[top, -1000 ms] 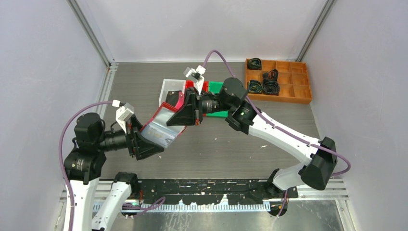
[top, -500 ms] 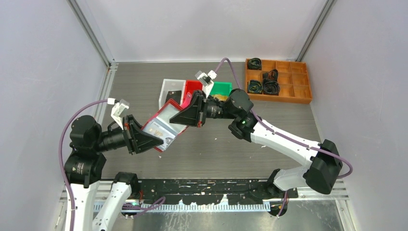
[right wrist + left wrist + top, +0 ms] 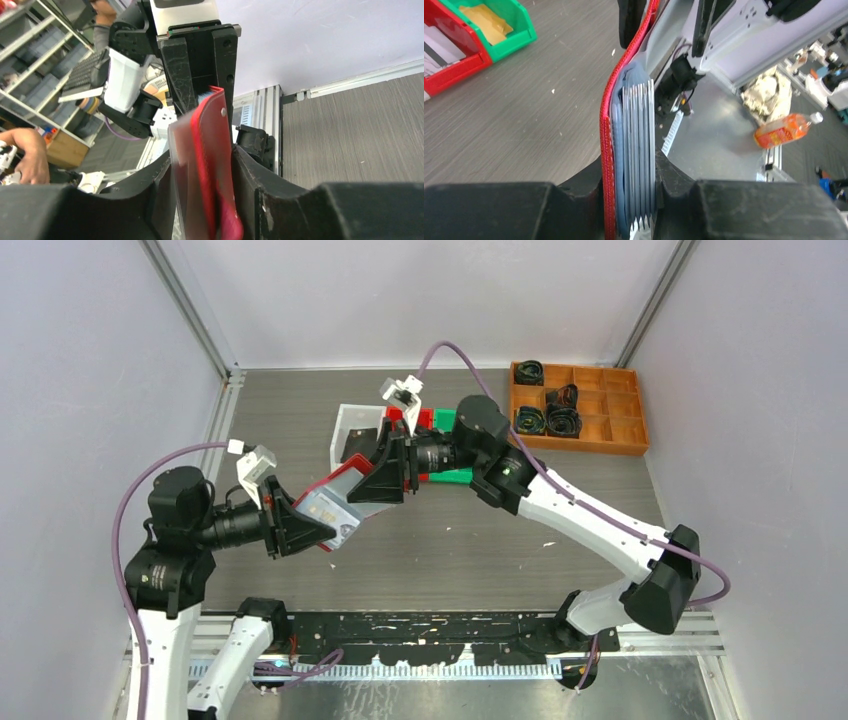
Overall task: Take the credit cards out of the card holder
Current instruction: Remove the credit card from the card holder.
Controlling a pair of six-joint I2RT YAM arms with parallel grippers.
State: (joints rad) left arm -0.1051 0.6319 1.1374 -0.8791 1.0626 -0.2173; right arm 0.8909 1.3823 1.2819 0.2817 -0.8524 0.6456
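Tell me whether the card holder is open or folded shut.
Open. From above, the card holder shows its pale sleeved inside spread out; the left claw pinches its red cover and sleeves.

The card holder (image 3: 338, 502) hung above the tabletop (image 3: 450, 540), left of its middle. Its near-left end sat between the jaws of the left gripper (image 3: 630, 167) and its far-right end between those of the right gripper (image 3: 202, 160), with credit cards (image 3: 322, 508) in its sleeves. Behind it, toward the far edge, bins (image 3: 358, 420) sat side by side, and a divided tray (image 3: 600, 446) lay in the far right corner.
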